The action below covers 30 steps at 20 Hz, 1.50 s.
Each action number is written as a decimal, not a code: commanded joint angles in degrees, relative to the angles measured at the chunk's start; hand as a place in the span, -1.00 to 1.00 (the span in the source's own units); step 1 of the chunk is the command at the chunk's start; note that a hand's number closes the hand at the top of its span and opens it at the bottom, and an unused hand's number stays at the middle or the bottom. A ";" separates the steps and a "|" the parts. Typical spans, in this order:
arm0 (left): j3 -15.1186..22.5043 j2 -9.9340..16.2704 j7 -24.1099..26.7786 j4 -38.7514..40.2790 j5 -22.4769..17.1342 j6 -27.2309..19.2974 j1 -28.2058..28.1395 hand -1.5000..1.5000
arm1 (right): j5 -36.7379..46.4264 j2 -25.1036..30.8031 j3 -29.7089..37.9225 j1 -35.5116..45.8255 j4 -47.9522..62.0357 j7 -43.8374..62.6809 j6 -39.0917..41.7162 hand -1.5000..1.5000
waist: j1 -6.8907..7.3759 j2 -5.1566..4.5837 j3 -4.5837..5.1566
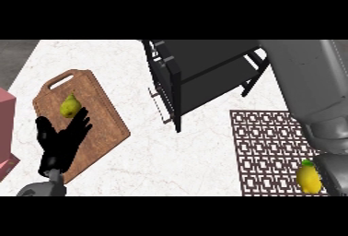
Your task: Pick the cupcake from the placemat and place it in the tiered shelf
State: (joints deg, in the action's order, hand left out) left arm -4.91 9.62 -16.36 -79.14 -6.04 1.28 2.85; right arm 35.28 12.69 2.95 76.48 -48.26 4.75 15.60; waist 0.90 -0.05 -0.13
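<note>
Head view, steeply down on a pale marbled worktop [197, 161]. Left hand [60, 143] at lower left, over a wooden cutting board [95, 115] with a handle slot at its far end; fingers [80, 122] straight and slightly spread, pointing away from the body, curled round nothing. Just beyond those fingertips, a yellow-green pear [68, 106] lying on the board, touching or nearly touching the longest fingertip; contact not resolvable. Well to the right of the fingers, a dark tiered shelf [204, 76] with black frame and grey tiers, standing on the worktop at the far middle. Further right and nearer, a brown patterned placemat [265, 152] lying flat. On the placemat's near right corner, a yellow lemon-like fruit [309, 177] with a green tip, just beside a dark shape that may be the right hand. Right forearm [312, 92] as a broad grey mass down the right edge, covering part of the placemat; right hand's fingers not discernible, so spread or closed cannot be told. Cupcake not visible on the placemat, on the shelf or at either hand; whereabouts cannot be told. At the far left edge, well left of the fingers, part of a pink object [5, 133].
</note>
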 commanded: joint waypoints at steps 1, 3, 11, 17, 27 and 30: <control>0.35 -0.08 -3.46 -1.79 0.26 -0.88 -0.41 0.00 | -2.73 -0.72 4.19 0.38 1.86 1.28 -2.02 1.00 | -0.05 -0.03 0.12; -1.32 1.06 -1.79 1.04 -0.45 0.00 1.27 0.00 | -4.66 -3.21 7.64 2.46 3.88 5.07 -6.17 -1.00 | 0.20 -0.24 0.16; 1.99 -2.19 -2.19 -1.15 1.29 -1.23 -1.16 0.00 | -14.25 -1.79 16.94 3.47 5.17 5.63 -6.32 -1.00 | 0.32 -0.26 0.11; -0.55 -0.57 -1.92 2.23 0.42 -0.79 2.34 0.00 | -21.18 -2.12 22.88 6.70 4.92 11.77 -8.77 -1.00 | -0.44 -0.09 0.14; -1.02 0.09 -2.08 2.22 0.25 0.05 1.97 0.00 | -19.11 9.92 27.34 5.44 8.53 11.53 -19.08 -1.00 | -0.19 -0.32 0.15; -3.33 2.32 -1.23 1.09 -2.57 3.09 0.27 0.00 | -21.09 14.80 30.75 5.85 11.67 11.61 -19.41 -1.00 | 0.42 -0.39 0.14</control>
State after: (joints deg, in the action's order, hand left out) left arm -5.90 9.49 -16.96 -78.60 -6.16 1.67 3.85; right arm 15.31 23.00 30.83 82.53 -39.01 16.00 -1.94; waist 1.07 -0.30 -0.12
